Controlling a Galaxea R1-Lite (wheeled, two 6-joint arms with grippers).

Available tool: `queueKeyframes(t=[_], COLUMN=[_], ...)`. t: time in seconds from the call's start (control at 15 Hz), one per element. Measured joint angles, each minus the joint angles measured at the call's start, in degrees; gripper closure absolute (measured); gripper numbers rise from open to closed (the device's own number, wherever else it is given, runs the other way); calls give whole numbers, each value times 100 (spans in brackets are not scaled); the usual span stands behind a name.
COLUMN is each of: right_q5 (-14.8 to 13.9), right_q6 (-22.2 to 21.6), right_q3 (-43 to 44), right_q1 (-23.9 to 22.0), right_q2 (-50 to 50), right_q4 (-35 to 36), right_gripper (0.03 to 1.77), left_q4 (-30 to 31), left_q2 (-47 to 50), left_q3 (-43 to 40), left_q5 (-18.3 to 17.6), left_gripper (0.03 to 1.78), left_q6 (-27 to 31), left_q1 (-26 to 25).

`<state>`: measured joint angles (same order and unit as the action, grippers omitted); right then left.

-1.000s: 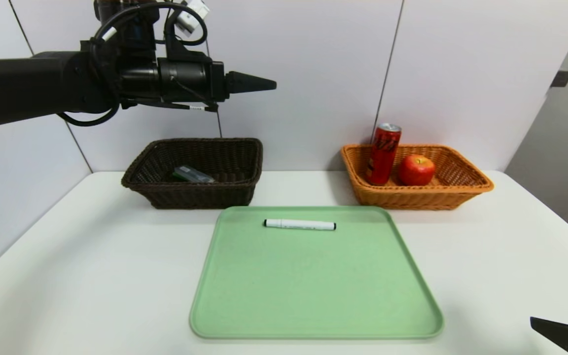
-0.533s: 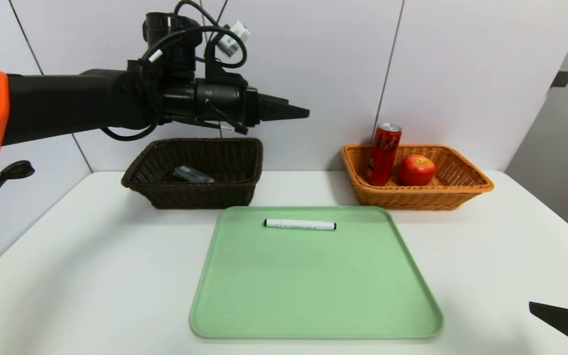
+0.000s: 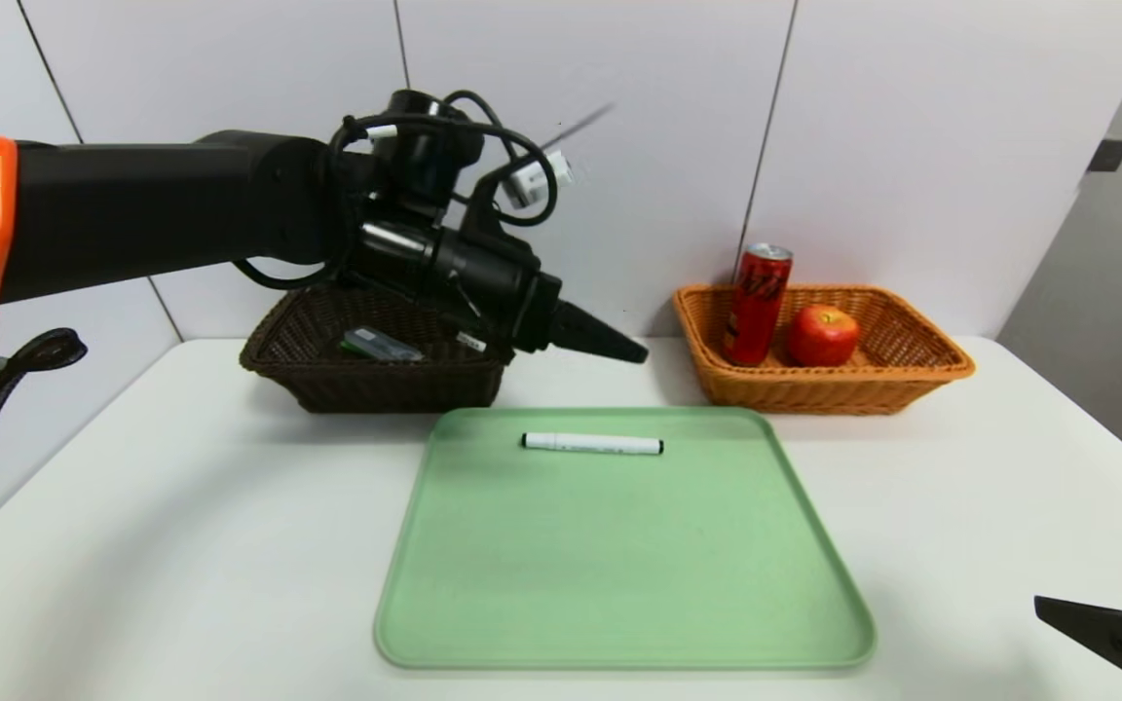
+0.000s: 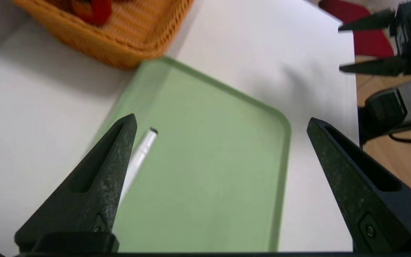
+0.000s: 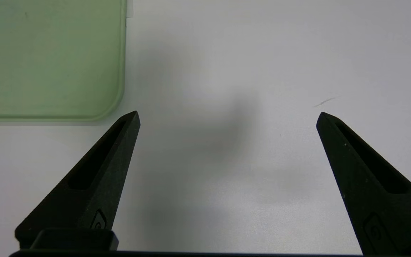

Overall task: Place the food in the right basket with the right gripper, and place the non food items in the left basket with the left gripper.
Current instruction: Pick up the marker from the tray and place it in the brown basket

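On the white worktop (image 3: 181, 506) a green tray (image 3: 619, 584) lies at the middle of the near half, and a white marker with black ends (image 3: 592, 444) rests on the tray close to its far edge, lying parallel to that edge. The left hand (image 3: 610, 341) hangs in the air above the gap between the dark brown basket (image 3: 376, 385) and the tray's far edge, pointing to the right and tilted downward; its jaws are spread wide apart with nothing between them, and in the left wrist view the marker (image 4: 139, 157) shows just beside one finger (image 4: 98, 185), apart from it. The dark brown basket stands at the far left of the worktop and holds a small dark green item (image 3: 381, 344). The orange basket (image 3: 912, 375) stands at the far right and holds a red can (image 3: 758, 304), upright, and a red apple (image 3: 823, 335) beside it. The right hand (image 3: 1106, 638) sits low by the near right corner of the worktop, its jaws also wide open and empty, over bare surface just off the tray's corner (image 5: 112, 103).
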<state>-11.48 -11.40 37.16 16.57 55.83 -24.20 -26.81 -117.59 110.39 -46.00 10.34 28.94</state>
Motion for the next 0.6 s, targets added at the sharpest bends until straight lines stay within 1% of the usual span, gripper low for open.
queueKeyframes(t=[0.07, 0.13, 0.2, 0.33, 0.4, 0.53, 0.6], right_q5=[27, 51, 55, 60, 66, 101, 140], right_q6=[-4, -4, -4, -6, -9, -15, -41], right_q3=[2, 2, 2, 0, 0, 10, 10], right_q1=[0, 0, -1, -1, -4, -6, -6], right_q2=[20, 37, 48, 80, 102, 130, 141], right_q4=[0, 0, 0, 0, 4, 9, 11], right_gripper=[9, 9, 9, 9, 9, 9, 9], left_q4=[-389, -533, -535, -441, -293, 46, 24], left_q2=[1, -13, -41, -118, -179, -322, -363], left_q3=[0, -2, -2, -18, -35, -88, -143], left_q5=[232, 380, 441, 516, 521, 518, 523], left_gripper=[12, 12, 12, 12, 12, 12, 12], left_q6=[278, 416, 446, 501, 634, 1192, 1371], left_q1=[83, 149, 226, 366, 388, 396, 402])
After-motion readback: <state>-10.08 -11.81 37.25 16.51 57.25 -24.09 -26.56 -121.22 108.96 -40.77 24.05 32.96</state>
